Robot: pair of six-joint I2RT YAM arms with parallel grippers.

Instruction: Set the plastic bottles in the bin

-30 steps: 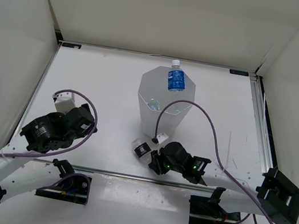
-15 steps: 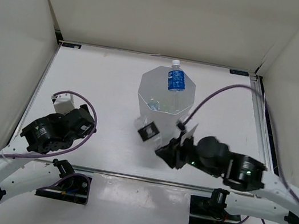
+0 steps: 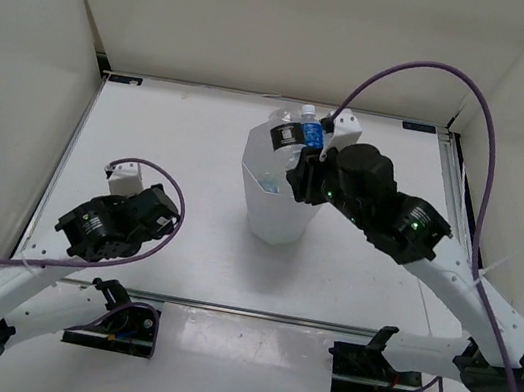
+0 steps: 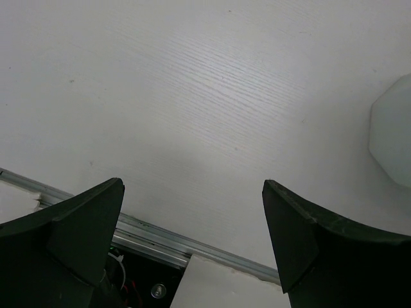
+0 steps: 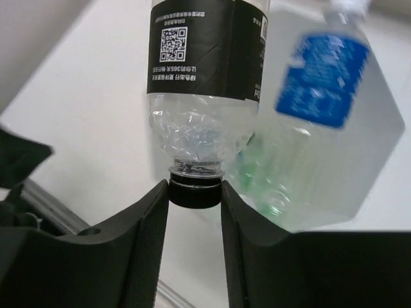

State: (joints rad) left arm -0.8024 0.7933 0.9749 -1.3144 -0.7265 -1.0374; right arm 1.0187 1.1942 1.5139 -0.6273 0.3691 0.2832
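Above white table point(image 3: 170, 139), upper centre, pinching black-label bottle point(image 5: 205, 48) by its cap point(image 5: 195, 194) in right gripper point(image 5: 194, 185), body pointing away from jaws, hanging over the bin point(image 3: 273, 220); idling lower left, left gripper point(image 4: 191, 192) gaping, empty.

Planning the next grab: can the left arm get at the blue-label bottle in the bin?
Probably not: the blue-label bottle sits at the bin's far rim, and the right gripper, holding the black-label bottle, hangs beside it. The left gripper is open, at the near left.

Robotics lab test cell, white table point(image 3: 170, 139) boxed by plain white walls point(image 3: 273, 15), aluminium rail point(image 3: 252, 312) at front
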